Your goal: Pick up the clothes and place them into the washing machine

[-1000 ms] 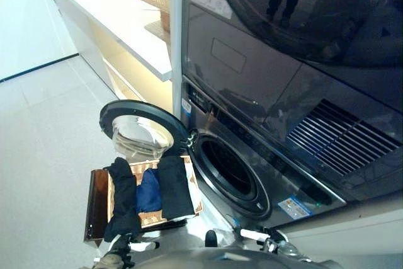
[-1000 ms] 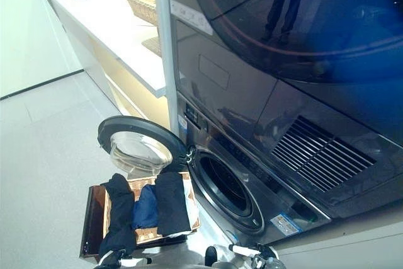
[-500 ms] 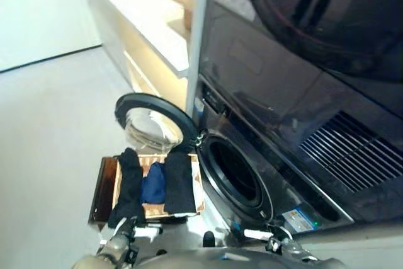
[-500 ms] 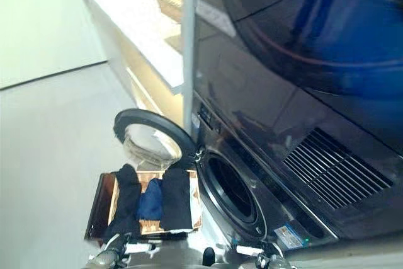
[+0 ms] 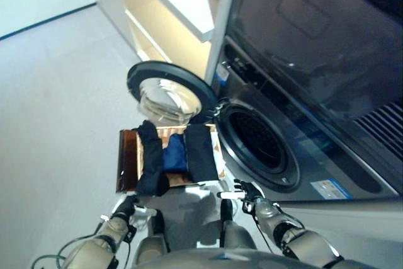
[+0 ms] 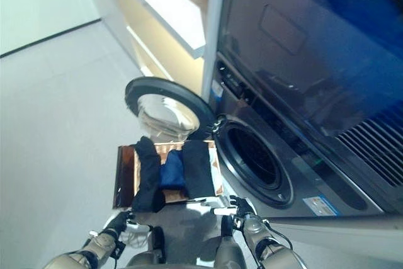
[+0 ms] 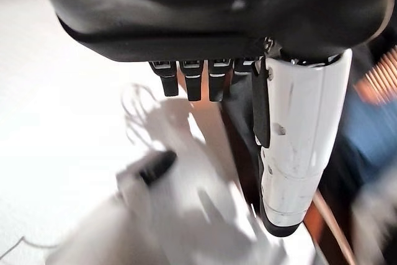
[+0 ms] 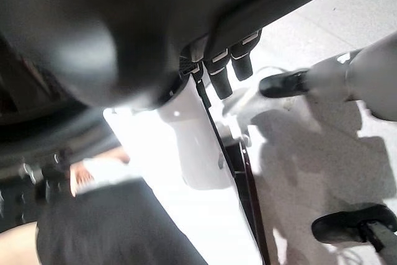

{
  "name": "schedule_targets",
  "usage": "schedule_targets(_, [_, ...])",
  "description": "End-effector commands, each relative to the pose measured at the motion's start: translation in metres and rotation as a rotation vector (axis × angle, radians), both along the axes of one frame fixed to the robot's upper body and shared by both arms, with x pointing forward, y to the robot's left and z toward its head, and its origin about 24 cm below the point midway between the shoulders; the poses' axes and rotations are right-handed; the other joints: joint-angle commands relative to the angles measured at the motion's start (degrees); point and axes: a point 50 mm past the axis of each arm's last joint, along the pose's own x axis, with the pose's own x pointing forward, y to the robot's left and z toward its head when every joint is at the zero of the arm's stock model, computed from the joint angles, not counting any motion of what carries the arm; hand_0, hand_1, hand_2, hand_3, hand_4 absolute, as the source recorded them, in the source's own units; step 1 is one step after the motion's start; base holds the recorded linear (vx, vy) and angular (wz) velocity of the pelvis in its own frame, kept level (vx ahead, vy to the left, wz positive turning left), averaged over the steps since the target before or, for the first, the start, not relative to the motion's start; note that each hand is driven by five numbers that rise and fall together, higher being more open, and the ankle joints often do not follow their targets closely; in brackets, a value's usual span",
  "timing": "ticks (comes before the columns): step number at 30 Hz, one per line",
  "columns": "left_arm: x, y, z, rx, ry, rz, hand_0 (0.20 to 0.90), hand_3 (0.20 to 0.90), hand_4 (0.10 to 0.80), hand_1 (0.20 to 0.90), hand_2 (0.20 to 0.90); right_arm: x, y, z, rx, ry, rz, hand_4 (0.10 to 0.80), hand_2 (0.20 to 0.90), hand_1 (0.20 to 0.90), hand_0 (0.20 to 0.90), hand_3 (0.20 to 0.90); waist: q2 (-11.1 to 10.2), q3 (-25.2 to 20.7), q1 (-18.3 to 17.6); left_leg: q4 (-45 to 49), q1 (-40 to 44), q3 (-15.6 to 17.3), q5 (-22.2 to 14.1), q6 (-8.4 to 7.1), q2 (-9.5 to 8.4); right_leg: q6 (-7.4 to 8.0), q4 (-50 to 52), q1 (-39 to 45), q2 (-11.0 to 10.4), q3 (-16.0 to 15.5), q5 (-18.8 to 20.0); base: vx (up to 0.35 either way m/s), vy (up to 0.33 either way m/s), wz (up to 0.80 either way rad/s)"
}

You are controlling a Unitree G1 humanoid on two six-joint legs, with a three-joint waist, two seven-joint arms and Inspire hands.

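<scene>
1. Since the camera has tipped downward from a second ago, both hands now show at the bottom edge where earlier only a sliver of them did; the things themselves have not moved.
2. The clothes point(image 5: 170, 155), two black pieces flanking a blue one, lie draped over a wicker basket point(image 5: 217, 167) on a dark brown stand, at 9 o'clock from the washing machine point(image 5: 302, 105) drum opening.
3. The round door point(image 5: 165, 92) stands swung open, at 12 o'clock from the basket.
4. The left hand point(image 5: 124, 207) hangs at 6 o'clock from the basket, fingers point(image 7: 186, 79) relaxed, holding nothing.
5. The right hand point(image 5: 249, 193) hovers at 6 o'clock from the drum opening, fingers loosely spread, empty.
</scene>
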Motion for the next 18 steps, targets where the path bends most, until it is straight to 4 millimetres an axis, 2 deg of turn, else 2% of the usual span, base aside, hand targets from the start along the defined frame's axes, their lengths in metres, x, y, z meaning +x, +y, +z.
schedule_targets(1, [0.024, -0.017, 0.006, -0.04, -0.111, 0.032, 0.9, 0.9, 0.8, 0.9, 0.9, 0.075, -0.008, 0.062, -0.077, -0.336, 0.003, 0.8, 0.9, 0.9, 0.9, 0.9, 0.8, 3.3, -0.7, 5.6, -4.5, -4.6, -1.5, -1.82, 2.37, -0.71, 2.4, 3.8, -1.1, 0.5, -5.2, -0.076, 0.012, -0.1])
schedule_targets(2, [0.024, -0.017, 0.006, -0.04, -0.111, 0.032, 0.9, 0.9, 0.8, 0.9, 0.9, 0.075, -0.008, 0.062, -0.077, -0.336, 0.003, 0.8, 0.9, 0.9, 0.9, 0.9, 0.8, 3.2, -0.7, 5.6, -4.5, -4.6, -1.5, -1.82, 2.37, -0.71, 2.4, 3.8, -1.1, 0.5, -5.2, -0.073, 0.009, -0.07])
schedule_targets(4, [0.025, -0.032, 0.004, -0.062, -0.135, 0.032, 0.9, 0.9, 0.8, 0.9, 0.9, 0.101, -0.008, 0.09, -0.081, -0.444, -0.025, 0.8, 0.9, 0.9, 0.9, 0.9, 0.8, 5.7, -0.2, 7.5, -7.2, -5.1, -1.4, -1.8, 2.28, -0.74, 3.5, 2.2, -1.3, -0.1, -5.1, -0.11, 0.001, 0.12])
schedule_targets(5, [0.029, -0.037, 0.005, -0.068, -0.154, 0.015, 0.9, 0.9, 0.8, 0.9, 0.9, 0.108, -0.008, 0.099, -0.087, -0.481, -0.031, 0.8, 0.9, 0.9, 0.9, 0.9, 0.9, 6.3, -0.1, 7.9, -7.8, -5.4, -1.4, -1.79, 2.28, -0.76, 3.9, 1.7, -1.3, -0.2, -5.1, -0.045, -0.012, 0.23])
schedule_targets(7, [0.032, -0.041, 0.006, -0.072, -0.167, -0.003, 0.9, 0.9, 0.8, 0.9, 0.9, 0.112, -0.011, 0.105, -0.09, -0.504, -0.047, 0.8, 0.9, 0.9, 0.9, 0.9, 1.1, 6.9, 0.1, 8.2, -8.3, -5.6, -1.3, -1.82, 2.28, -0.79, 4.2, 1.3, -1.2, -0.2, -5.1, -0.028, -0.006, 0.22])
schedule_targets(8, [0.035, -0.045, 0.007, -0.074, -0.184, -0.022, 0.9, 0.9, 0.8, 0.9, 0.9, 0.123, -0.016, 0.119, -0.093, -0.55, -0.082, 0.8, 0.9, 0.9, 0.9, 0.9, 1.6, 7.7, 0.6, 8.0, -9.1, -5.9, -0.8, -1.92, 2.25, -0.83, 4.3, 0.7, -1.3, -0.5, -5.1, -0.027, -0.003, 0.22])
schedule_targets(9, [0.035, -0.045, 0.007, -0.074, -0.184, -0.022, 0.9, 0.9, 0.8, 0.9, 0.9, 0.123, -0.016, 0.119, -0.093, -0.55, -0.082, 0.8, 0.9, 0.9, 0.9, 0.9, 1.6, 7.7, 0.6, 8.0, -9.1, -6.0, -0.8, -1.92, 2.25, -0.83, 4.3, 0.7, -1.3, -0.5, -5.1, -0.026, -0.005, 0.18])
schedule_targets(14, [0.041, -0.045, 0.012, -0.072, -0.225, -0.031, 0.9, 0.9, 0.8, 0.9, 0.9, 0.143, -0.027, 0.152, -0.119, -0.662, -0.128, 0.8, 0.9, 0.9, 0.9, 0.9, 2.8, 9.4, 1.3, 7.2, -9.9, -6.1, 0.3, -2.21, 2.47, -0.85, 5.1, -0.8, -1.2, -0.6, -5.3, -0.005, -0.012, 0.04])
schedule_targets(18, [0.041, -0.05, 0.011, -0.082, -0.233, -0.046, 0.9, 0.9, 0.8, 0.9, 0.9, 0.15, -0.033, 0.167, -0.132, -0.712, -0.145, 0.8, 0.9, 0.9, 0.9, 0.9, 3.8, 10.4, 1.1, 6.7, -10.5, -6.2, 0.8, -2.36, 2.34, -0.86, 6.0, -2.1, -1.3, -0.5, -5.6, -0.007, 0.004, 0.02])
